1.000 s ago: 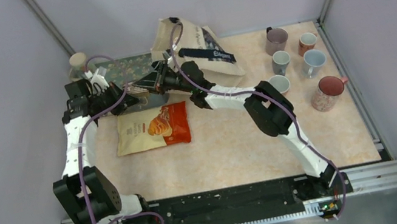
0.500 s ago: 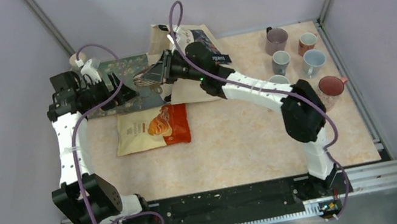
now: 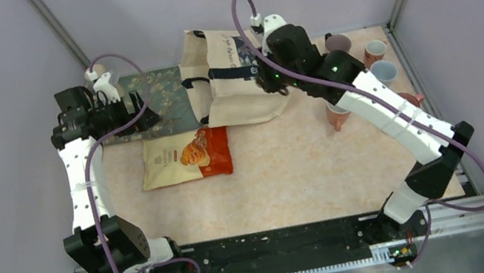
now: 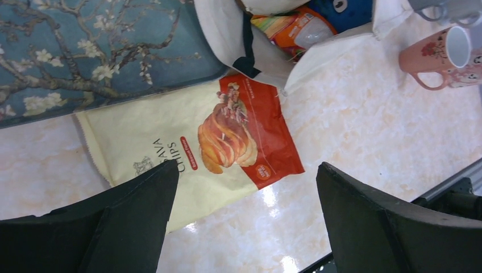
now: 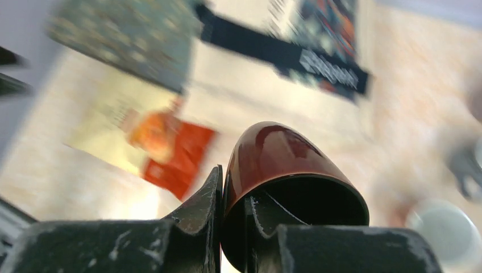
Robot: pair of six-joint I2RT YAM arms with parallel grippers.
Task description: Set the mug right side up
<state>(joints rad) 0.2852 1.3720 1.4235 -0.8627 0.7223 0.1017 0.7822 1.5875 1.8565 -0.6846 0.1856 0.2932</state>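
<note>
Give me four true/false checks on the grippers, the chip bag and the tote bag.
1. The right gripper grips a dark red mug by its rim. True.
2. The left gripper is shut on the chip bag. False: it is open and holds nothing, and the chip bag lies below it.
3. The chip bag is inside the tote bag. False: it lies flat on the table, outside the tote bag.
4. The tote bag has packets inside it. True: the left wrist view shows them through its opening.
</note>
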